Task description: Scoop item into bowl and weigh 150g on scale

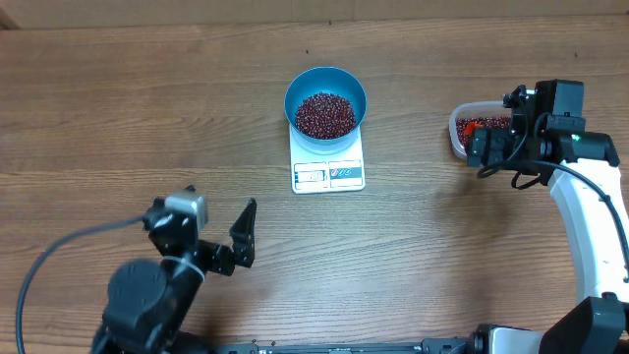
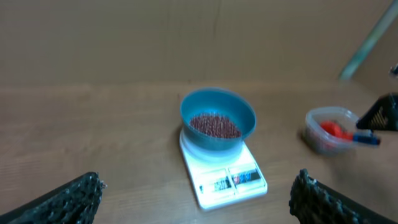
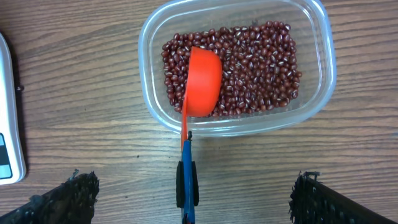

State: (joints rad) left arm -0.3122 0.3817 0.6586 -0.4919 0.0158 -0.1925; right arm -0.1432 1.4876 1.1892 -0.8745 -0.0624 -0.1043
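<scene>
- The table (image 1: 147,118) is brown wood-grain board with the grain running side to side, and it fills nearly the whole overhead view.
- In the left wrist view a plain tan wall (image 2: 124,43) with a faint upright seam rises behind the far edge of the table.
- A pale slanted bar (image 2: 368,38) crosses the top right corner of that view. It is too blurred to identify.
- The scale (image 1: 328,173) lies flat near the middle of the table, its display edge towards the arms. The reading is too small to make out.
- The bowl (image 1: 325,79) stands on the far part of the scale, with a mound of beans (image 1: 325,114) inside it.
- The tub (image 3: 324,74) sits on the table well to the right of the scale, and its floor is covered with more beans.
- The scoop (image 3: 203,81) rests on the beans in the tub. Its handle crosses the near rim and the blue tip juts out over the table.
- The right gripper (image 1: 488,147) hangs over the tub's near side with its jaws spread wide. The handle lies between them, untouched.
- The left gripper (image 1: 239,244) is near the front edge, well apart from the scale, with its jaws spread wide and holding nothing.
</scene>
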